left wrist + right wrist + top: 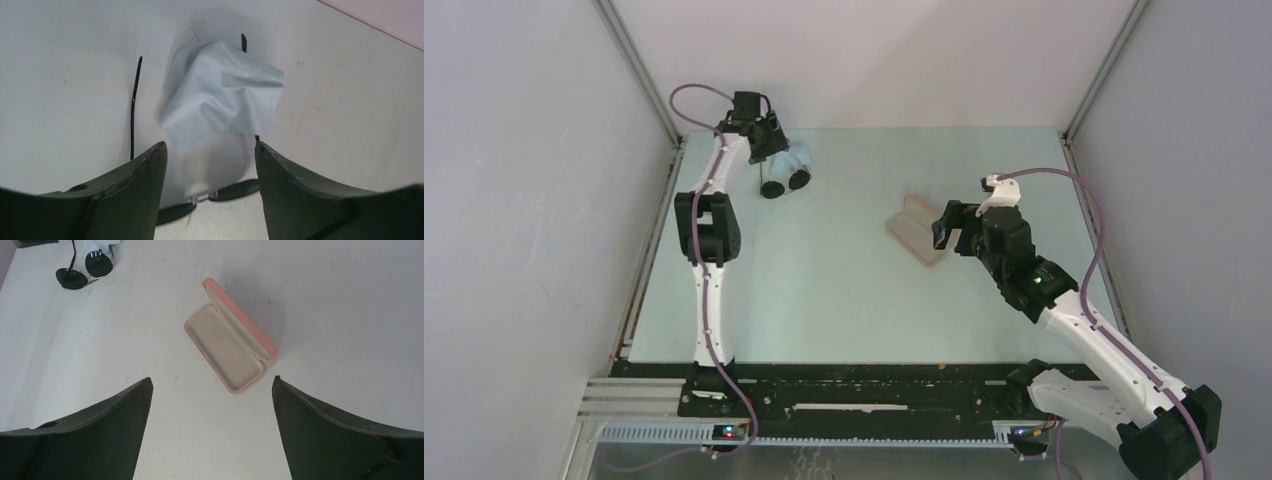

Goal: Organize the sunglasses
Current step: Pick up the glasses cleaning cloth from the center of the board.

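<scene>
Both open and empty: left gripper (pixel 210 147), nearer than right gripper (pixel 212 381), straddles dark round-lensed wire sunglasses (pixel 235 189), arms pointing twelve o'clock.

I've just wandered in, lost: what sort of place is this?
Probably a robot test booth: white walls enclose a table, a left arm and right arm are bolted at its edge, with sunglasses and a pink case laid out.
</scene>
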### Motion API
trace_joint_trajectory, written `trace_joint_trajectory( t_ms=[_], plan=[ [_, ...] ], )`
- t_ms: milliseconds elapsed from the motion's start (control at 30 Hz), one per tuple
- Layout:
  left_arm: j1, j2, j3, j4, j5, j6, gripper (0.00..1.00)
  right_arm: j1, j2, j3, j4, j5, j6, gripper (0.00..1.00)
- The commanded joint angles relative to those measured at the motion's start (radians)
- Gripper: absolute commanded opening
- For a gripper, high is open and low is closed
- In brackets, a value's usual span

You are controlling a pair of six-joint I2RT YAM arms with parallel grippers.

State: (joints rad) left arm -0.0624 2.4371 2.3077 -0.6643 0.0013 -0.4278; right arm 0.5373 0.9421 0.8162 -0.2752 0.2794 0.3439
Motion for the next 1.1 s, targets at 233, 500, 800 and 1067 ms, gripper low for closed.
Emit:
trace_joint_trajectory(
  t_ms=[233,500,800,1067],
  plan=[
    [0.033,0.148,0.121,0.077,0.056,-0.044,0.63,0.003,0.051,0.001,0.024,0.01,0.048,0.96],
    [0.059,0.183,0.139,0.094,0.134,-0.109,0.55,0.004,0.085,0.001,0.057,-0.005,0.053,0.97],
    [0.058,0.193,0.124,0.085,0.166,-0.129,0.52,0.002,0.098,0.001,0.05,-0.015,0.068,0.96],
    [0.056,0.169,0.119,0.074,0.159,-0.123,0.13,0.001,0.072,0.001,0.044,-0.019,0.08,0.96]
  ],
)
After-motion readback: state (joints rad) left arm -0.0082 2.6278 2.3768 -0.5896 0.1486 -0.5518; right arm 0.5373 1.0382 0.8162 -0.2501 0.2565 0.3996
